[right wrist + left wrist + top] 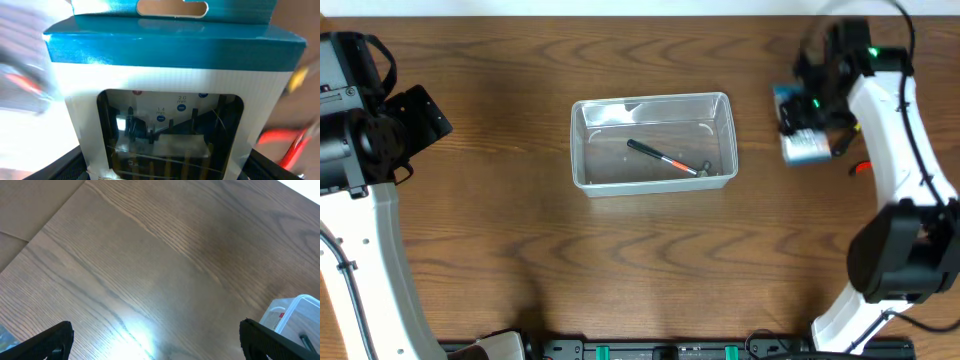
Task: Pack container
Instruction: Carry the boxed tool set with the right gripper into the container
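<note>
Container (605,165) sits at the middle of the worktop (520,260) in the overhead view, clear-walled, its long sides running 9 to 3 o'clock. Only this view looks down into all of it. A slim black tool (658,156) with an orange-red band lies flat on its floor, slanting from 10 to 4 o'clock. The tool's small head sits at its 4 o'clock end, near the right wall.

At 3 o'clock from the container, well apart from it, a blue-and-white box (804,146) is held up at the end of the right arm (895,130). A small red object (860,167) rests at the box's 4 o'clock. The left arm (365,150) stands at 9 o'clock, also well apart from the container.

The right wrist camera shows the box's face close up, which the overhead cannot. It has a blue top flap with a hanging slot and a white front with a window, with printed size marks and slender dark tools behind it. The right fingers (65,169) appear as dark shapes at 7 and 5 o'clock, hard against the box's two sides. They grip it between them. The surroundings are blurred.

The left wrist camera shows wood grain and one rounded corner of the container at 4 o'clock. The left fingers (47,340) are spread wide apart over the worktop.
</note>
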`<control>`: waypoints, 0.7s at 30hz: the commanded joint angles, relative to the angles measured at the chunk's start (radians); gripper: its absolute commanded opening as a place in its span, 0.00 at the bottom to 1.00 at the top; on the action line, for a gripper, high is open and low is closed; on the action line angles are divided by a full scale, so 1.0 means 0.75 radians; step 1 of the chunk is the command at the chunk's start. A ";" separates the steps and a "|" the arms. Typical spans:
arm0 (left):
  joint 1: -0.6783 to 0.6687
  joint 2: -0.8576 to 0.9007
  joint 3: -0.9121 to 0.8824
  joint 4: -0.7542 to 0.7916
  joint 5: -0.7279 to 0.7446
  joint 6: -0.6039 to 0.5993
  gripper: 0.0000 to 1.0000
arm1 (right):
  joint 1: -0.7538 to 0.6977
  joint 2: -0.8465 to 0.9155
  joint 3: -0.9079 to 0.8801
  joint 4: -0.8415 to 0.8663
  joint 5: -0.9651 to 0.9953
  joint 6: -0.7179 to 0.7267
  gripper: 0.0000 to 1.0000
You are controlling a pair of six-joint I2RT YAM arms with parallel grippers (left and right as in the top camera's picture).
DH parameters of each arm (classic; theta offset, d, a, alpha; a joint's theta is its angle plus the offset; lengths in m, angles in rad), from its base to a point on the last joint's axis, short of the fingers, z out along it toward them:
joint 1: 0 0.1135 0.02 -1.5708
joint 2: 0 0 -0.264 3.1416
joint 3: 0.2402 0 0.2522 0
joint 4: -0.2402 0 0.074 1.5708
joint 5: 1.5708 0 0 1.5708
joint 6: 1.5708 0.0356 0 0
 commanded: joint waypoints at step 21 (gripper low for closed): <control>0.006 0.003 -0.006 -0.022 -0.016 0.022 0.98 | 0.679 0.374 0.159 0.128 -0.116 -0.523 0.20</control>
